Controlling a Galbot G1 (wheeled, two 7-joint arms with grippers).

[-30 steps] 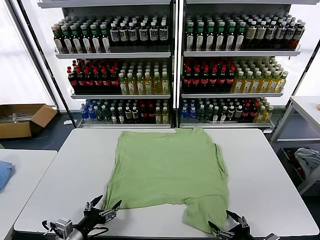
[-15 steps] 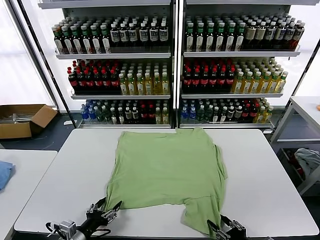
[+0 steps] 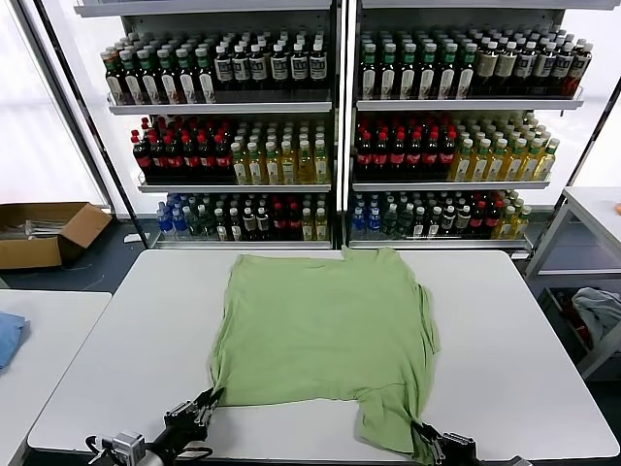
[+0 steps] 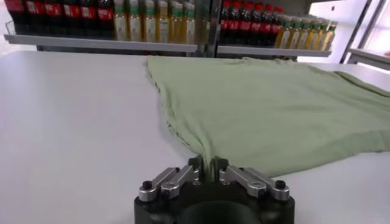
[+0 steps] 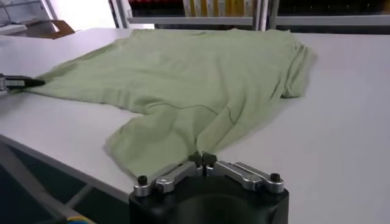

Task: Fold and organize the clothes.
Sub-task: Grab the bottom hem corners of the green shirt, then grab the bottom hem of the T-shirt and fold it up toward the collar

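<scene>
A light green shirt (image 3: 328, 340) lies spread on the white table (image 3: 505, 330), plain side up, its far edge close to the table's far edge and its near corners reaching almost to the near edge. The cloth is mostly flat, with a few wrinkles and a folded-over strip along the right side.

At the near left corner of the shirt, the left gripper (image 3: 207, 401) has its fingers pinched together on the fabric; from its own wrist camera the cloth (image 4: 262, 103) can be seen drawn into a small peak between the closed fingertips (image 4: 208, 165). At the near right corner, where a flap of the shirt hangs toward the table's edge, the right gripper (image 3: 423, 434) is likewise clamped on the hem, fingers (image 5: 204, 159) together on the cloth (image 5: 183, 79).

Behind the table stand shelves of bottled drinks (image 3: 340, 126). A cardboard box (image 3: 44, 231) sits on the floor at the far left, and a second table (image 3: 39, 340) stands to the left with a blue cloth (image 3: 8, 335) at its edge.
</scene>
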